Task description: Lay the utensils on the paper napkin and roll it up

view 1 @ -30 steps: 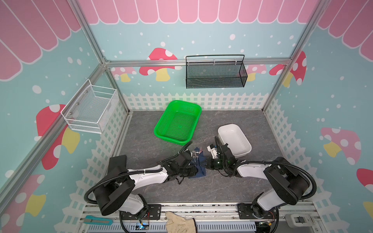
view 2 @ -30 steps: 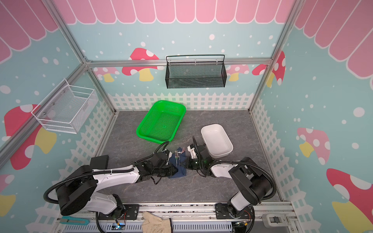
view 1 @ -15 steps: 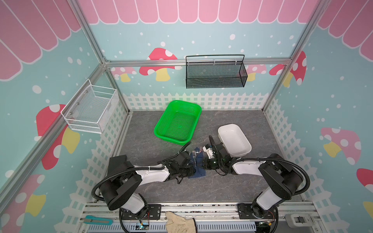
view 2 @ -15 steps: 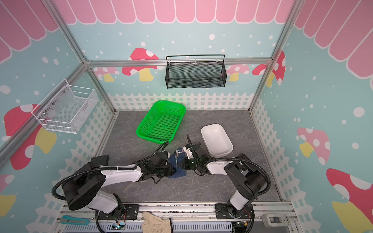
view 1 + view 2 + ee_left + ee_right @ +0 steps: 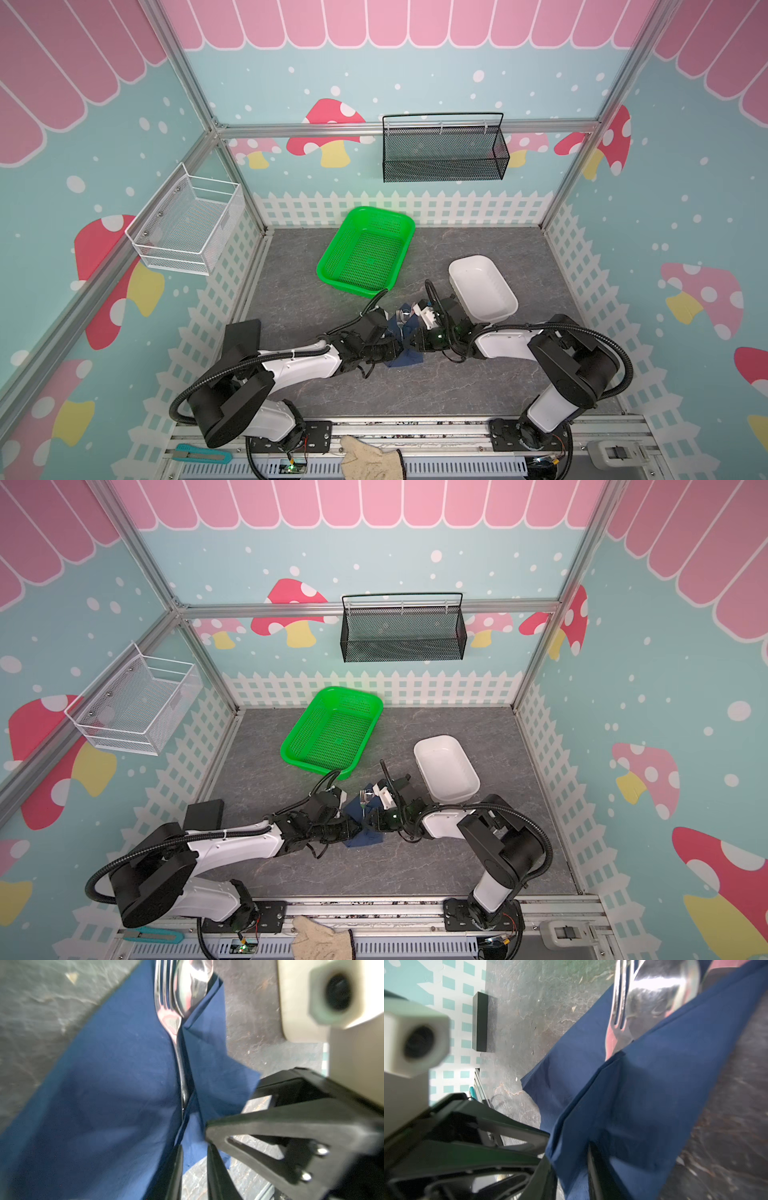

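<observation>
The navy paper napkin point(image 5: 405, 358) point(image 5: 365, 838) lies on the grey table between my two grippers. Its right side is folded in over the utensils. The silver fork point(image 5: 164, 1001) point(image 5: 618, 1001) and spoon point(image 5: 193, 985) point(image 5: 660, 991) stick out side by side at its far end. My left gripper point(image 5: 392, 347) point(image 5: 194, 1151) is slightly open at the napkin's point(image 5: 104, 1095) left side, with table showing between its fingers. My right gripper point(image 5: 412, 338) point(image 5: 569, 1159) is slightly open with a loose fold of napkin point(image 5: 654, 1095) between its fingers.
A green basket point(image 5: 320, 270) sits behind the napkin and a white tub point(image 5: 512, 308) behind my right arm. A black block point(image 5: 243, 332) lies at the left. A beige glove point(image 5: 365, 457) rests on the front rail. Wire baskets hang on the back and left walls.
Both grippers' jaws have parted a little at the napkin. The right arm has shifted slightly left toward the napkin. The napkin and utensils stay in place.
</observation>
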Tool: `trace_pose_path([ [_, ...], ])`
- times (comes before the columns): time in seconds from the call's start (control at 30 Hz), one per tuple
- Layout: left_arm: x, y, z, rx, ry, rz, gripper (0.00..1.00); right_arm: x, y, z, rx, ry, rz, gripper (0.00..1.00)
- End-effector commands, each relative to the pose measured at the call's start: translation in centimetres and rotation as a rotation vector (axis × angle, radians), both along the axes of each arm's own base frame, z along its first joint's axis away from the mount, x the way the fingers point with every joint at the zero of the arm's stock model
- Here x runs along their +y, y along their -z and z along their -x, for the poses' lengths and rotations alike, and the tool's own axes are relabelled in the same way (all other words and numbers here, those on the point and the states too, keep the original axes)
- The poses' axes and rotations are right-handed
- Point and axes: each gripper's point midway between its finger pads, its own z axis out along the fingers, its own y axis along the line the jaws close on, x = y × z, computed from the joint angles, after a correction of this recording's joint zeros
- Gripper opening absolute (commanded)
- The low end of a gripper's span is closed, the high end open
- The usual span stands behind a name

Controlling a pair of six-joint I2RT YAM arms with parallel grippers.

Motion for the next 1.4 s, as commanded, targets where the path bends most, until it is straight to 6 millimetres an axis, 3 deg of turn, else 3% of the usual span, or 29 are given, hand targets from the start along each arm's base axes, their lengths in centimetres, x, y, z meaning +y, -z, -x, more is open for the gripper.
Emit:
trace_pose_path([
  [0.0, 0.8, -1.0, -0.9, -0.013, -0.058, 0.032, 0.31, 0.6, -0.2, 0.5, -0.013, -0.048, -0.005, 0.31],
  [0.17, 0.9, -1.9, -2.0, -0.009, -0.083, 0.09, 0.49, 0.6, -0.2, 0.9, -0.017, -0.059, -0.007, 0.39],
  [0.33, 1.1, -1.9, -2.8, 0.0, -0.103, 0.119, 0.6, 0.7, -0.3, 1.2, -0.025, -0.074, -0.011, 0.41],
  [0.6, 1.3, -0.5, -3.5, 0.043, -0.122, 0.132, 0.63, 1.5, -1.6, 1.4, -0.094, -0.12, -0.028, 0.46],
  [0.87, 0.3, 0.1, -4.2, 0.069, -0.112, 0.181, 0.63, 1.2, -0.6, 1.6, -0.068, -0.111, -0.008, 0.45],
  [1.1, 0.0, 1.3, -4.3, 0.088, -0.112, 0.181, 0.49, 1.0, -0.6, 1.6, -0.07, -0.103, -0.004, 0.45],
  [1.37, 0.1, 1.6, -4.2, 0.088, -0.106, 0.17, 0.14, 0.1, -1.2, 1.4, -0.086, -0.054, 0.009, 0.44],
])
